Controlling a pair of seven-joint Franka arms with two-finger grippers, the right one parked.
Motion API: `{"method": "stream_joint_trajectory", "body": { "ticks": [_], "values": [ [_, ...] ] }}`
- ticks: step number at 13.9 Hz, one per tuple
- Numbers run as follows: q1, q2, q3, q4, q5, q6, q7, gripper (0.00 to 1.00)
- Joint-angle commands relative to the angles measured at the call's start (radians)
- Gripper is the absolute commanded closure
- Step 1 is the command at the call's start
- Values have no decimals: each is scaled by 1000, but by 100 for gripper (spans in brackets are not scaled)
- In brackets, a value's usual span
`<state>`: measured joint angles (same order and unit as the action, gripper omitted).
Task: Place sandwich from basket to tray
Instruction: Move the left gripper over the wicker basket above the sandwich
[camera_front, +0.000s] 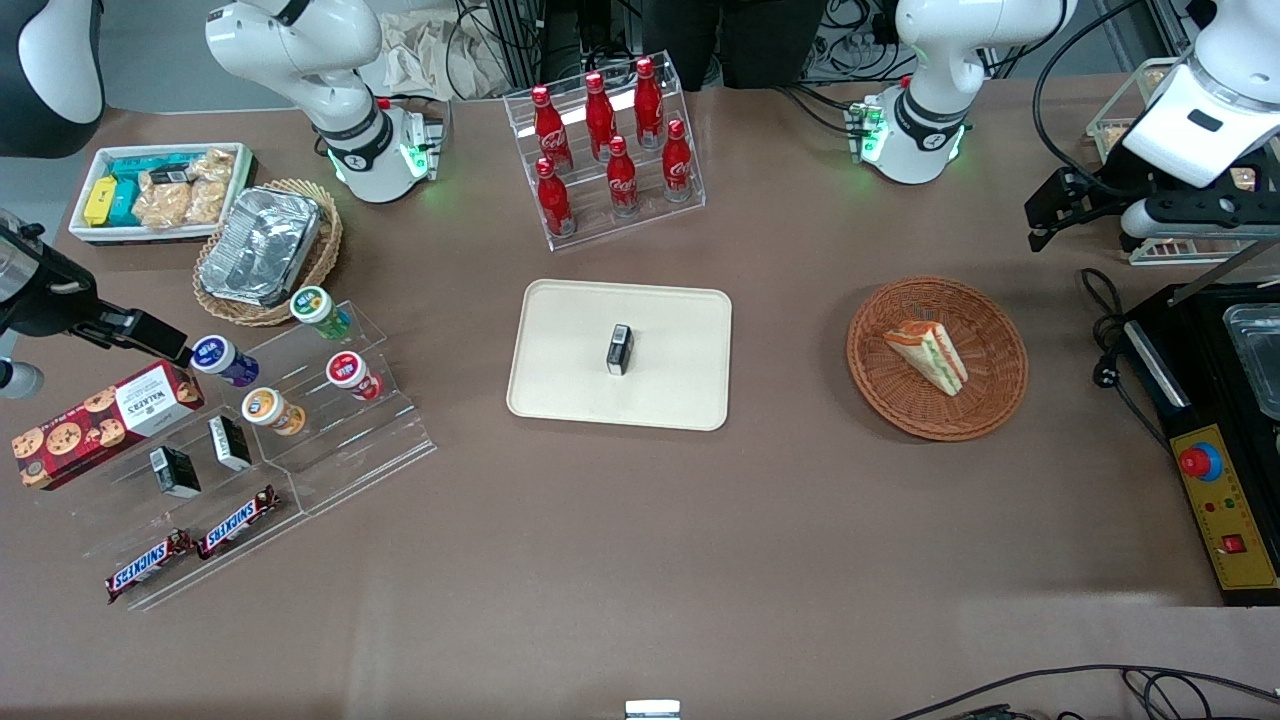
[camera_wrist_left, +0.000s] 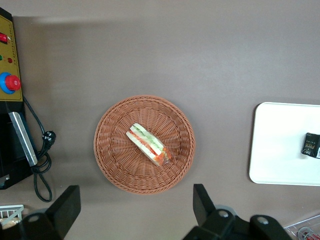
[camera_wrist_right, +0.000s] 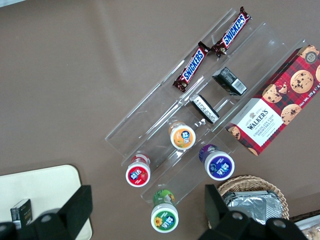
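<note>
The wedge sandwich (camera_front: 928, 355) lies in the round reddish-brown wicker basket (camera_front: 870, 380), toward the working arm's end of the table. The cream tray (camera_front: 560, 400) sits mid-table with a small black box (camera_front: 620, 349) on it. My gripper (camera_front: 1045, 215) hangs high above the table, farther from the front camera than the basket, open and empty. The left wrist view looks straight down on the sandwich (camera_wrist_left: 148, 145) in the basket (camera_wrist_left: 115, 165), with the gripper (camera_wrist_left: 136, 195) spread wide high above it, and the tray (camera_wrist_left: 275, 160) beside it.
A black control box with a red button (camera_front: 1215, 500) and a coiled cable (camera_front: 1105, 340) lie beside the basket. A rack of red cola bottles (camera_front: 610, 140) stands farther back than the tray. Acrylic shelves of snacks (camera_front: 300, 420) fill the parked arm's end.
</note>
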<state>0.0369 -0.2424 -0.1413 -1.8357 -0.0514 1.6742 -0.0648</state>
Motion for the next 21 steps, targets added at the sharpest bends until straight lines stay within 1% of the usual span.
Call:
{"method": "stream_joint_trajectory", "body": {
  "ticks": [1,6,7,10,11,15,18,21],
  "values": [
    [12,-12,-4,-6,-19,-2,11,0],
    [9,-3,-6,0,-2,-8,-3,0],
    [11,-6,-6,-7,-2,-10,-47,0],
    [-2,3,-11,-11,1,-1,-304,0],
    [-5,5,-12,-20,1,-1,-364,0],
    [-14,-8,-24,-97,1,4,-589,0],
    [-19,-8,-24,-137,1,36,-671,0],
    [-15,-9,-23,-187,-10,82,-693,0]
  ]
}}
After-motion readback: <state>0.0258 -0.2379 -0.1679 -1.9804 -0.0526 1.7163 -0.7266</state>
